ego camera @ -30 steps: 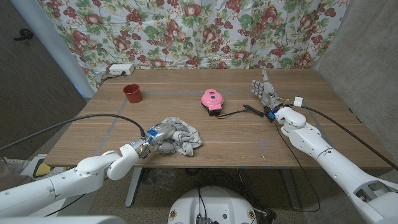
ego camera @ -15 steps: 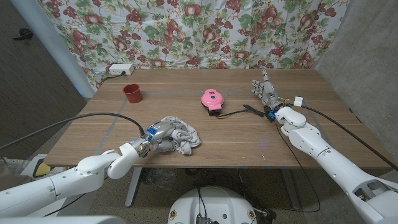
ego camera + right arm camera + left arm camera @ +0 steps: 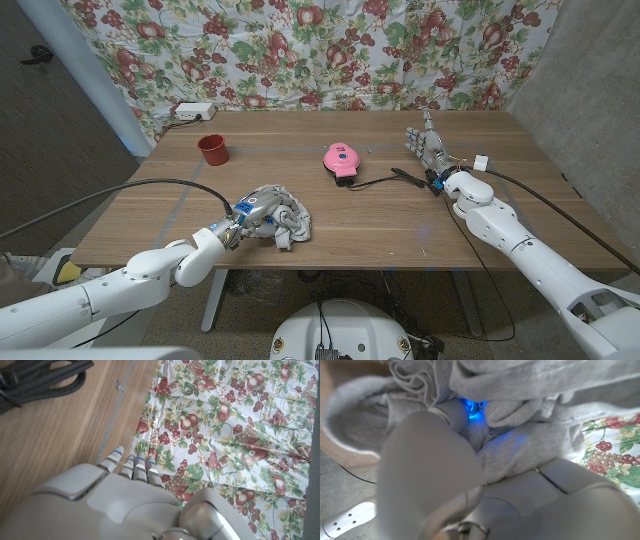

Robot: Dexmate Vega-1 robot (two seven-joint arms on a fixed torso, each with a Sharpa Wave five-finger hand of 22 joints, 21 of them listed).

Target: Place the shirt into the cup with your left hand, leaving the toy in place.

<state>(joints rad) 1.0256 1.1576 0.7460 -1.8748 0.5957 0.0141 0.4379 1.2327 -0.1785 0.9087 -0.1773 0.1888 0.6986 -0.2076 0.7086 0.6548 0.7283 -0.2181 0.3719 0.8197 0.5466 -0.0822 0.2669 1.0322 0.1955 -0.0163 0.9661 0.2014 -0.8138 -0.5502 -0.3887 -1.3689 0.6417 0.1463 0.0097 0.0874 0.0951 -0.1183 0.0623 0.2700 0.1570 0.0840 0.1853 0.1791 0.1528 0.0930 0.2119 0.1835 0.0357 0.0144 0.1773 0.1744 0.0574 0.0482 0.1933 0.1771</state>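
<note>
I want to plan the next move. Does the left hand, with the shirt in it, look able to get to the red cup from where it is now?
Probably yes. The left hand grips the shirt near the table's front edge, and the red cup stands farther back on the same side, with only bare wood between. The pink toy lies off to the right.

Grey shirt (image 3: 283, 219); red cup (image 3: 212, 149); pink toy (image 3: 341, 159); brown wooden table (image 3: 380, 215); backdrop cloth (image 3: 300, 50) white with red fruit, green leaves
</note>
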